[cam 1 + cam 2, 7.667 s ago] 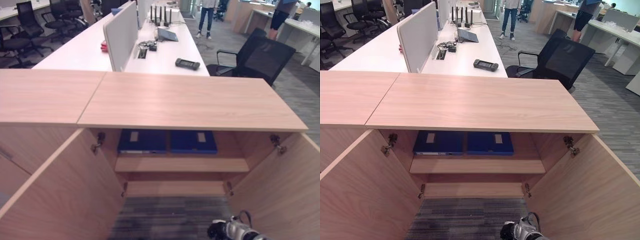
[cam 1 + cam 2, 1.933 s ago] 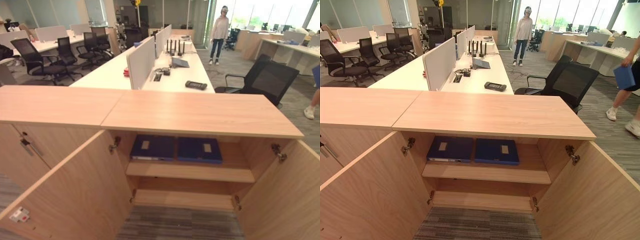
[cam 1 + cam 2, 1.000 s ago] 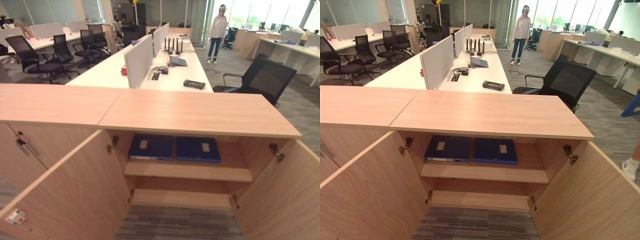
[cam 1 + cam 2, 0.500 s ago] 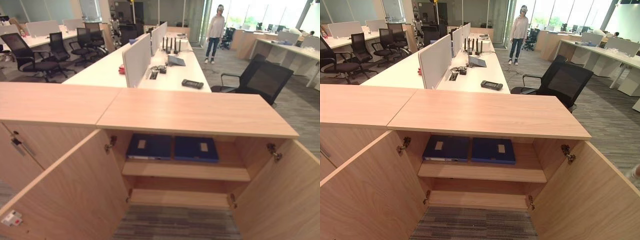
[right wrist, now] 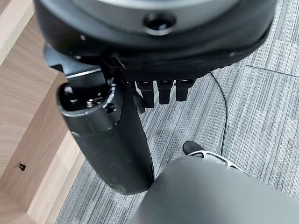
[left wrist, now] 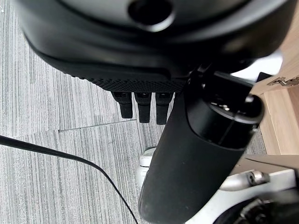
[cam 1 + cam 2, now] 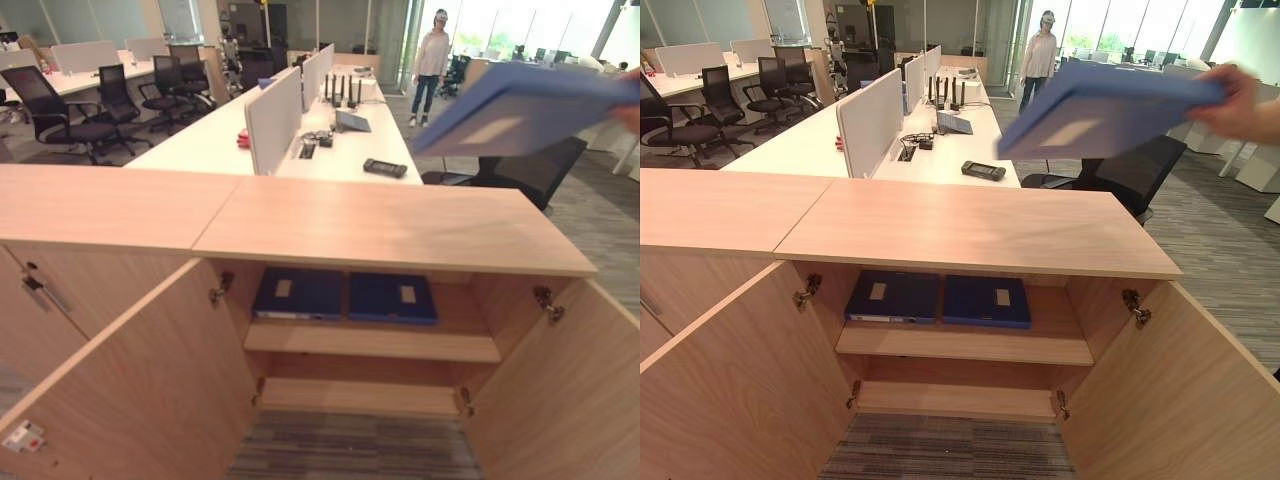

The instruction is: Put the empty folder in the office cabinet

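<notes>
**A:** While a person's hand (image 7: 1238,103) holds it out from two o'clock, where is the folder?

**B:** The pale blue folder (image 7: 1095,105) hangs in the air above the cabinet's wooden top (image 7: 970,228), tilted, touching nothing else. Two dark blue binders (image 7: 938,298) lie flat on the upper shelf (image 7: 965,342) at six o'clock, and both doors (image 7: 735,385) stand open.

**A:** And the robot's hands?

**B:** The left hand (image 6: 142,105) and the right hand (image 5: 161,91) each hang over grey carpet (image 5: 261,102), fingers straight and relaxed, holding nothing.

**A:** How would the folder handle?

**B:** It looks flat, stiff and light, being empty, with a smooth cover that could slip. A pinch along the near long edge, thumb above and fingers beneath, would probably keep it level for sliding onto the shelf.
</notes>
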Available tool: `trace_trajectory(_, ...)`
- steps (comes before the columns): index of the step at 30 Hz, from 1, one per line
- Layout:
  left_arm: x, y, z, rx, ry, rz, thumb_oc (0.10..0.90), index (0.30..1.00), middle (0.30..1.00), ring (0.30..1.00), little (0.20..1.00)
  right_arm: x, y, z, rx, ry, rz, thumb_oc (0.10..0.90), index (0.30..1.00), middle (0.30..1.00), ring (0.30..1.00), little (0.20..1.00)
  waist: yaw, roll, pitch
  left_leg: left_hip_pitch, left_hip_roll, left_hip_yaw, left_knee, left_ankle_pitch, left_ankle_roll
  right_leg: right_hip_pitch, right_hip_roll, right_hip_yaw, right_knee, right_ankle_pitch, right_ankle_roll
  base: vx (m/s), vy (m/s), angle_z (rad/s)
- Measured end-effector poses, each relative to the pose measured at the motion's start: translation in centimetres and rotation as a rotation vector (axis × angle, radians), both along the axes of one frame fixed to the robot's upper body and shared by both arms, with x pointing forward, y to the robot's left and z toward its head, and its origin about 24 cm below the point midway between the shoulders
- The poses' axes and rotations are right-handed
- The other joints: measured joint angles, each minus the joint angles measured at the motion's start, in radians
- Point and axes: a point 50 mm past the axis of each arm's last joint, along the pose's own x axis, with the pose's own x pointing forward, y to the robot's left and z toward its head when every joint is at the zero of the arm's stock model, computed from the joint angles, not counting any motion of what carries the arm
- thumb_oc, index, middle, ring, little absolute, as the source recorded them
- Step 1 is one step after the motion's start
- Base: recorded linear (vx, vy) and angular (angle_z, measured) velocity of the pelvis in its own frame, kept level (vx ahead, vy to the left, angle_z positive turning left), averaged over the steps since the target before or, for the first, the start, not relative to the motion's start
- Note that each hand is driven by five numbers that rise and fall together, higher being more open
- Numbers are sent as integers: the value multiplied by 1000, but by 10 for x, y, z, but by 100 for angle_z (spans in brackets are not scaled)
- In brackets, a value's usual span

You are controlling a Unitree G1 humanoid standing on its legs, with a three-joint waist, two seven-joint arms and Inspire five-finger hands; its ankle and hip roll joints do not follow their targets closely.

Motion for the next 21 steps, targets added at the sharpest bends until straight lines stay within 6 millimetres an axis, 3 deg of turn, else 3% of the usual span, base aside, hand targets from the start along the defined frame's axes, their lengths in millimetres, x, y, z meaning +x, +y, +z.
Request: trace_trajectory(21,0,0,0,1,0,0,800,900,900,900,900,0,0,0,1,-1,1,800,900,900,900,900,0,-2,1,0,0,2,0,-3,-3,-1,0,1,0,0,0,0,0,0)
